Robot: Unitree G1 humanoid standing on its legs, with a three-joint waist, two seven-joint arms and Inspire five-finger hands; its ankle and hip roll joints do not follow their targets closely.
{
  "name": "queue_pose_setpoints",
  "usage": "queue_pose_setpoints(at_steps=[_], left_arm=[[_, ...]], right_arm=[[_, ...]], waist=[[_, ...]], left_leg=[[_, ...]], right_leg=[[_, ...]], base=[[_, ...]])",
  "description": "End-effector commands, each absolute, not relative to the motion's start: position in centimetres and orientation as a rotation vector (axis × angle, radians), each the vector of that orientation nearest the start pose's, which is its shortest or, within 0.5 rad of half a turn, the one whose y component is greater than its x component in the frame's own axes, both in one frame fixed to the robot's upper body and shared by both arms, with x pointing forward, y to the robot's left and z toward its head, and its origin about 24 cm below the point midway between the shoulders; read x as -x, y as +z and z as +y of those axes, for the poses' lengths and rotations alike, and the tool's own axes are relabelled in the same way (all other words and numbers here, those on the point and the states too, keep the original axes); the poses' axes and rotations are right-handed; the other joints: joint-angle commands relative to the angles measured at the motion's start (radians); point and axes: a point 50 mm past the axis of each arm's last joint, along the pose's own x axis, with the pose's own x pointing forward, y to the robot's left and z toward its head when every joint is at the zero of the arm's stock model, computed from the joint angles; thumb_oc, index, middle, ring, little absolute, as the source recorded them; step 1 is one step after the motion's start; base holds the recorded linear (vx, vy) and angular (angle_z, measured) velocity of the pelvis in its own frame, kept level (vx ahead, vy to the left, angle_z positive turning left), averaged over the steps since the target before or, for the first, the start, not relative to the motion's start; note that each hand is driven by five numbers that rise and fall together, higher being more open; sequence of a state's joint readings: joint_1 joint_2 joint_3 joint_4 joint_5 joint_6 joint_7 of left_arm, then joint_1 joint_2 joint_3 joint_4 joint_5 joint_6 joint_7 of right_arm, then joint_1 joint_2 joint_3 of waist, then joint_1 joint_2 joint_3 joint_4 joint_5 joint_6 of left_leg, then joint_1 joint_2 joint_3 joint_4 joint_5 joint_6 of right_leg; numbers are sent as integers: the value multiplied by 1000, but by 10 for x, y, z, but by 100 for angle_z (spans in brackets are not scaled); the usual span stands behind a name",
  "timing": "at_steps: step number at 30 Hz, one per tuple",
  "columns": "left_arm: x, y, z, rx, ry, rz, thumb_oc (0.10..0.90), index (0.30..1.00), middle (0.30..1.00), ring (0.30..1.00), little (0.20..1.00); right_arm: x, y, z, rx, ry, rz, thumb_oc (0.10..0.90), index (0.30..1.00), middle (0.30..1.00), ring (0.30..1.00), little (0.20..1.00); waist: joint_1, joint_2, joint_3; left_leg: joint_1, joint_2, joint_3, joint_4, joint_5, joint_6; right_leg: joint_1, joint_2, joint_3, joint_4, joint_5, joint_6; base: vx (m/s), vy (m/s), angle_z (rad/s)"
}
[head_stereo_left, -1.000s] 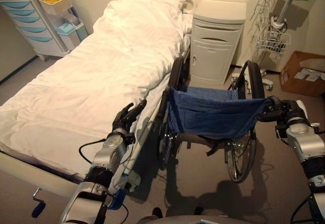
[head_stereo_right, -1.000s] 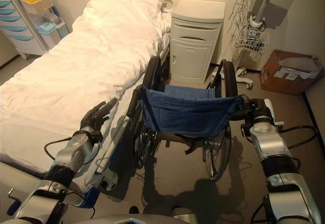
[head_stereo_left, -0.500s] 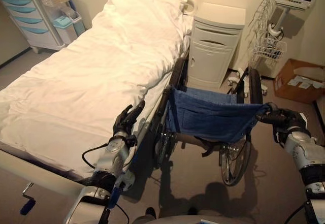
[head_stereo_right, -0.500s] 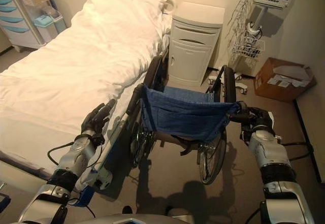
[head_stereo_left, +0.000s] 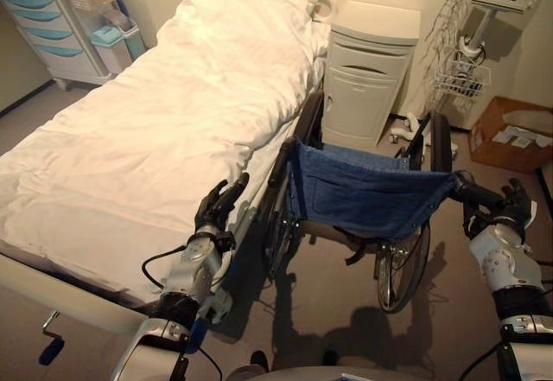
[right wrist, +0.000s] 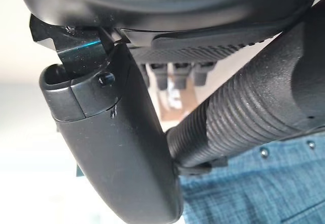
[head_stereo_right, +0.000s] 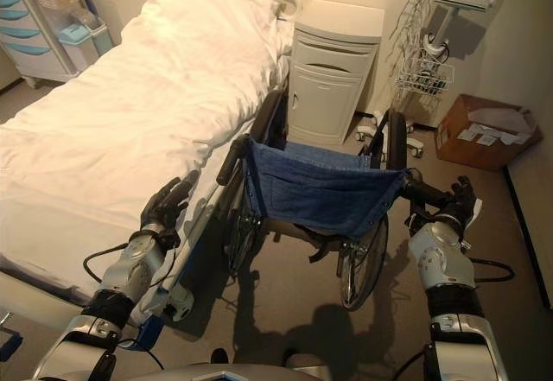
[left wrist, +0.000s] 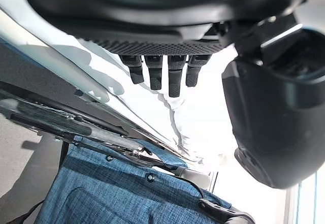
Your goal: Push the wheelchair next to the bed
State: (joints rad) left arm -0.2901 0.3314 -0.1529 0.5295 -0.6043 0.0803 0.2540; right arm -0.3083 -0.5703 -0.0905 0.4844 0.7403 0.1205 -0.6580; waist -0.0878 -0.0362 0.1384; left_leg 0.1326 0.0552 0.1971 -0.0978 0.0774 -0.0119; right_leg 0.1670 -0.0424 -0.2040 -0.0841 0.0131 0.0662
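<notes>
Two hands flank the wheelchair (head_stereo_left: 363,208), but only one is on it; the right hand (head_stereo_left: 510,208) sits at the chair's right push handle (head_stereo_left: 479,193), and in the right wrist view the ribbed grip (right wrist: 254,117) lies against the palm, between the thumb and the fingers (right wrist: 177,76); those fingers look straight rather than curled round it, so I judge the hand to be coming off the handle, not clasping it. The left hand (head_stereo_left: 218,208) hangs with its fingers (left wrist: 162,71) straight and relaxed, over the edge of the bed (head_stereo_left: 155,130), holding nothing; the left push handle (head_stereo_left: 278,155) lies to its right and a little ahead, near but apart.

The wheelchair stands in the gap between the bed and the right arm, its denim backrest (head_stereo_left: 367,193) facing the robot and its left wheel (head_stereo_left: 304,120) close against the mattress side; its long axis runs roughly along the bed towards the bedside cabinet (head_stereo_left: 367,74), with the rear turned slightly away from the bed on the right. The right hand is therefore the nearer and the only one placed to push; the chair lies ahead of its fingers and towards the bed, so a push from there would likely drive it forward and leftward; the chair already seems near its place.
</notes>
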Motion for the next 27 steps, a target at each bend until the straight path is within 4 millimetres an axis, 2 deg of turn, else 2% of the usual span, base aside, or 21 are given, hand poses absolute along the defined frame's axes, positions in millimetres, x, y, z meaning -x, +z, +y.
queue_pose_setpoints(at_steps=[1,6,8,11,13,16,17,18,21,23,27], left_arm=[[-315,37,201,172,181,135,800,900,900,900,900],[-310,35,203,182,189,139,800,900,900,900,900],[-306,34,209,183,199,139,800,900,900,900,900],[-303,33,214,185,206,139,800,900,900,900,900],[-301,35,220,183,222,135,800,900,900,900,900],[-300,34,222,181,233,138,800,900,900,900,900],[-299,33,224,180,242,143,800,900,900,900,900],[-297,28,227,178,256,160,800,900,900,900,900],[-293,21,231,175,276,180,800,900,900,900,900],[-290,16,234,165,290,198,800,900,900,900,900],[-283,7,242,163,323,223,800,900,900,900,900]], right_arm=[[-271,86,-361,-117,-1218,44,800,900,900,900,900],[-273,120,-359,277,-1148,-138,800,900,900,900,900],[-271,137,-358,379,-1093,-225,800,900,900,900,900],[-266,144,-360,399,-1076,-280,800,900,900,900,900],[-259,152,-367,276,-1090,-356,800,900,900,900,900],[-252,150,-375,74,-1115,-396,800,900,900,900,900],[-247,147,-379,-88,-1120,-435,800,900,900,900,900],[-242,140,-382,-323,-1076,-485,800,900,900,900,900],[-235,131,-382,-539,-1029,-545,800,900,900,900,900],[-232,124,-381,-638,-989,-573,800,900,900,900,900],[-224,119,-385,-692,-973,-608,800,900,900,900,900]], waist=[[29,7,-42],[26,13,-41],[22,14,-41],[19,13,-43],[17,13,-42],[15,14,-44],[13,14,-45],[10,17,-50],[6,17,-53],[5,17,-57],[1,18,-65]], left_leg=[[42,-90,77,42,-136,57],[38,-93,77,42,-136,60],[37,-93,80,41,-135,60],[36,-91,84,40,-136,59],[45,-88,91,34,-142,57],[48,-86,96,31,-143,55],[50,-86,96,29,-144,53],[51,-85,97,28,-146,52],[49,-84,102,29,-143,50],[48,-84,107,29,-143,49],[45,-83,118,28,-143,48]], right_leg=[[-98,-12,72,51,65,56],[-104,-11,81,53,63,54],[-106,-11,82,51,62,55],[-108,-11,82,51,61,56],[-102,-15,66,49,55,61],[-99,-15,61,47,52,62],[-97,-14,61,44,51,62],[-96,-13,62,41,50,62],[-99,-13,64,40,53,61],[-102,-12,62,40,54,60],[-106,-11,60,37,54,60]], base=[[0,0,0],[-1,4,1],[1,18,4],[1,3,1],[0,0,0],[0,0,0],[44,18,-2],[0,0,0],[7,0,-2],[16,-8,-10],[3,-18,-12]])
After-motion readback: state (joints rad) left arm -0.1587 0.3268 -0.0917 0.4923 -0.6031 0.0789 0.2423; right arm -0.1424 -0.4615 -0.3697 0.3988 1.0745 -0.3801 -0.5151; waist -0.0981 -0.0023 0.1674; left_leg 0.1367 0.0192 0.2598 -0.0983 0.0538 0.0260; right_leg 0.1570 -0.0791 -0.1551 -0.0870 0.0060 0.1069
